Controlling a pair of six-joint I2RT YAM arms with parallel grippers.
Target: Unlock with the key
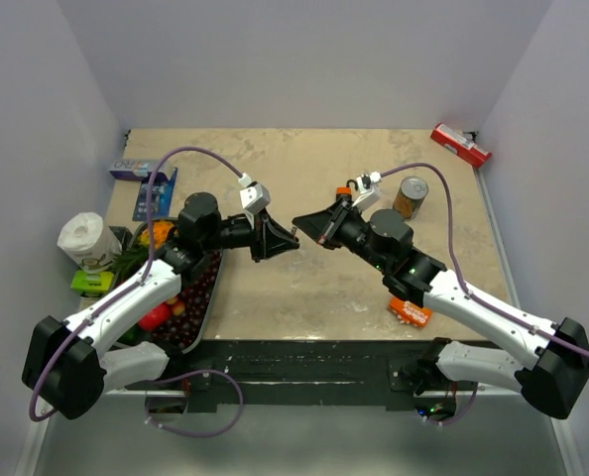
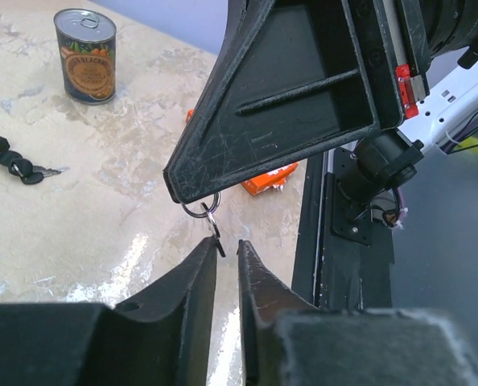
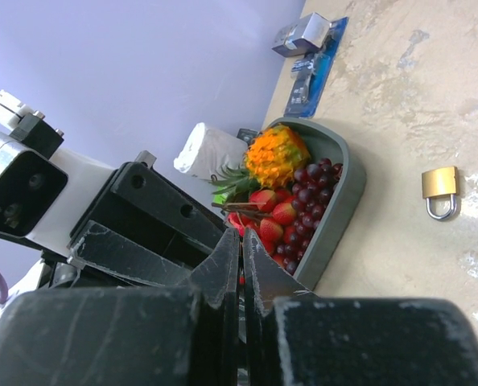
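Hanging above the middle of the surface [image 1: 304,164], well clear of every edge, the key [image 2: 215,239] dangles from a key ring [image 2: 199,208] that my right pincer [image 2: 183,191] clamps at its tips. My left pincer [image 2: 227,251] faces it, fingers nearly together with a slim gap, the key against one fingertip but not visibly pinched. I judge the key light, stiff, thin and free to swing, so it is best taken flat across its head, leaving the blade bare. A brass padlock [image 3: 440,193] lies on the surface.
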